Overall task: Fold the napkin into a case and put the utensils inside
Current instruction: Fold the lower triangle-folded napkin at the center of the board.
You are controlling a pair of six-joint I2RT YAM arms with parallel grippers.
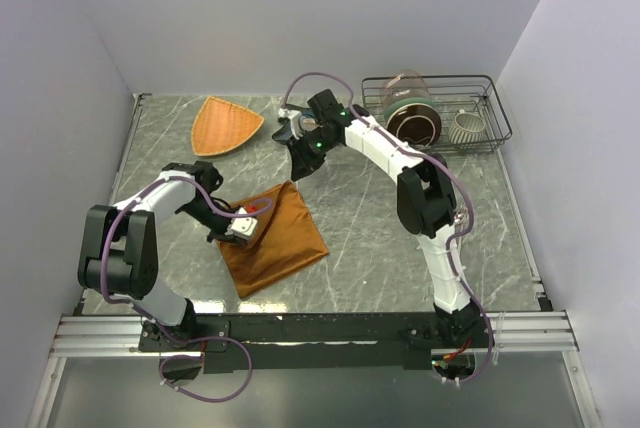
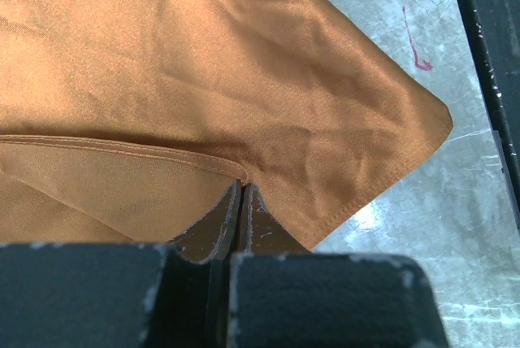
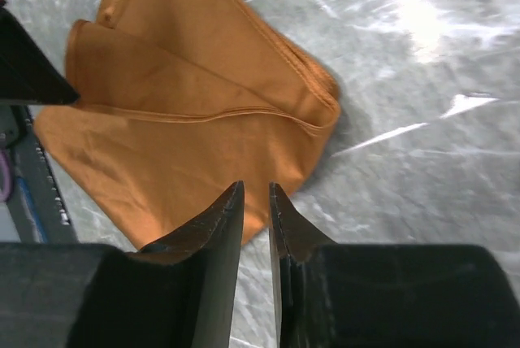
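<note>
The napkin (image 1: pixel 278 238) is a soft rust-orange cloth with a stitched hem. It lies creased on the grey marbled table (image 1: pixel 370 238) with one flap folded over. The left pincer (image 2: pixel 242 189) is clenched on that folded hem, its arm bent low at the cloth's left edge. The right pincer (image 3: pixel 256 193) hangs by the napkin's far corner on an arched arm, its fingers a narrow slit apart and holding nothing.

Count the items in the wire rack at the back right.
3: a clear glass jar at the left of the wire rack, a dark brown bowl in front of it, a white cup at the right. Smaller items may be hidden.
</note>
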